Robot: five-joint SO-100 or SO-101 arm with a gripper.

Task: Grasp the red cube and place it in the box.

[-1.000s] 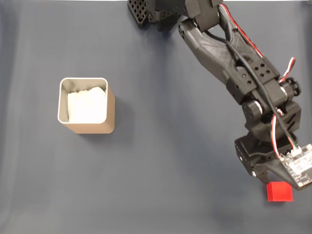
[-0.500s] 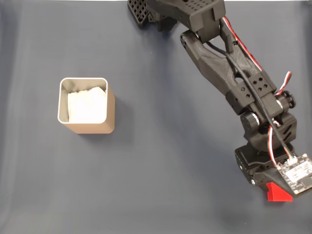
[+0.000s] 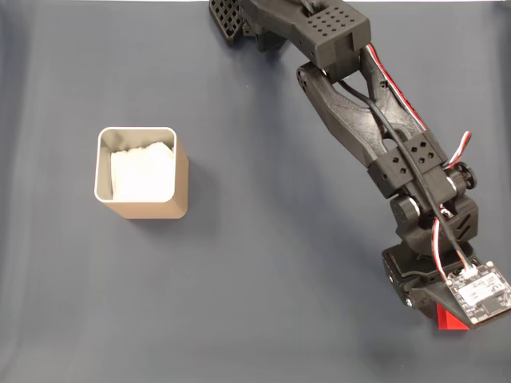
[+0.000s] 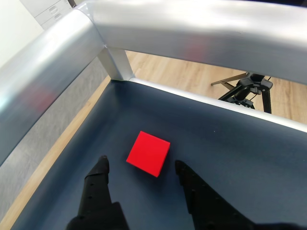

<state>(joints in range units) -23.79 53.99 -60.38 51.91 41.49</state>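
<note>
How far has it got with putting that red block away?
Early on. Nothing is stowed: the box holds only white paper. The open claw hovers at the red cube, which sits on the mat, ungrasped. Left: closing on it, carrying, dropping.

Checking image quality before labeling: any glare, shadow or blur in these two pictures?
Fixed view: even light, sharp, a soft shadow right of the box. Wrist view: bright glare streaks on the metal rail; the red cube is crisp, the near fingers slightly soft.
</note>
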